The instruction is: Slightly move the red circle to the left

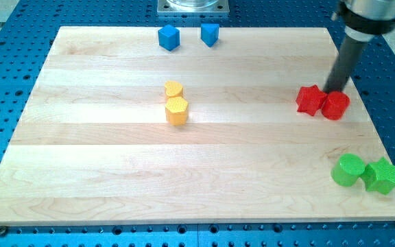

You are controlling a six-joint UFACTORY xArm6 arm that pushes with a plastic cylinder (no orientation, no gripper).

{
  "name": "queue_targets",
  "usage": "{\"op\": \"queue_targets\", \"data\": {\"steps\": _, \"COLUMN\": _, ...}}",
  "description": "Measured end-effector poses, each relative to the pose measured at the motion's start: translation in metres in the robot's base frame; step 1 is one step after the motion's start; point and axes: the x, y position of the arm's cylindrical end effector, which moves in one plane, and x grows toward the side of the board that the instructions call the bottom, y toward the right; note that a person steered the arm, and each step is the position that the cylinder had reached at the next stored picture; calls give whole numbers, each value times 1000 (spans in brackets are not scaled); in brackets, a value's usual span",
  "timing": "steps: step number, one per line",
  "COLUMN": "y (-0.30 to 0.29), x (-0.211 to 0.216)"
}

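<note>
Where the board lies: pale wooden board [115,171] on blue pegboard [5,82].
Arm: dark rod tilted down from the view's top right; grips nothing.
My tip [333,92]: touching red circle block [335,106] at its upper edge.
Red circle: near right edge, touching red star block [310,100] on its left.
Room: bare wood leftward beyond the star.

board [115,158]: pale wood, smooth grain | red circle [336,106]: matt, perhaps plastic | surround [5,75]: blue perforated metal

Bright, even light fills the picture. The blocks make only small, soft shadows. Everything but the blurred arm looks sharp, with no glare.
</note>
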Motion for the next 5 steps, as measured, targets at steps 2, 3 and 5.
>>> {"op": "queue_targets", "data": {"steps": 2, "y": 33, "x": 45}}
{"op": "queue_targets", "data": {"steps": 3, "y": 39, "x": 24}}
{"op": "queue_targets", "data": {"steps": 5, "y": 37, "x": 30}}
